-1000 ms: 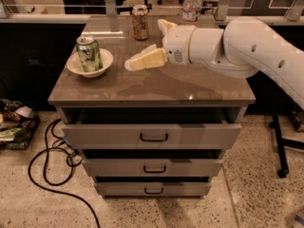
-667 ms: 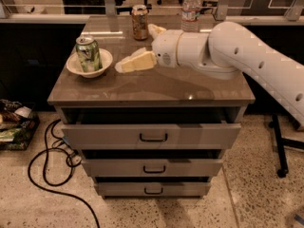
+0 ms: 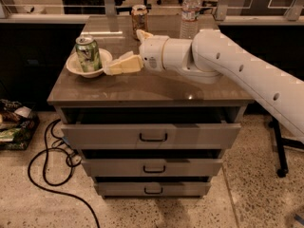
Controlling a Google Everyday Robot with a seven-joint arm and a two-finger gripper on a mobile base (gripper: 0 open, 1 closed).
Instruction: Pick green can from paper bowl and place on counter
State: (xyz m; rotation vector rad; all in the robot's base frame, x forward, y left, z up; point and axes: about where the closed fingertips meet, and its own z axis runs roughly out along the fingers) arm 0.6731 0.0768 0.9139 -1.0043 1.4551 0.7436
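The green can (image 3: 88,53) stands upright in the cream-white paper bowl (image 3: 75,68) at the left side of the counter (image 3: 156,87). My gripper (image 3: 110,66) reaches in from the right on a white arm. Its cream-coloured fingers (image 3: 124,64) are just right of the bowl, with the tips at the bowl's right rim. The tips are close to the can but do not hold it.
A brown can (image 3: 139,17) and a clear plastic water bottle (image 3: 189,13) stand at the back of the counter. The top drawer (image 3: 152,134) of the cabinet is pulled out a little. Black cables (image 3: 50,158) and clutter lie on the floor at the left.
My arm has moved left across the counter. The gripper has gone from the middle of the top to the right rim of the bowl.
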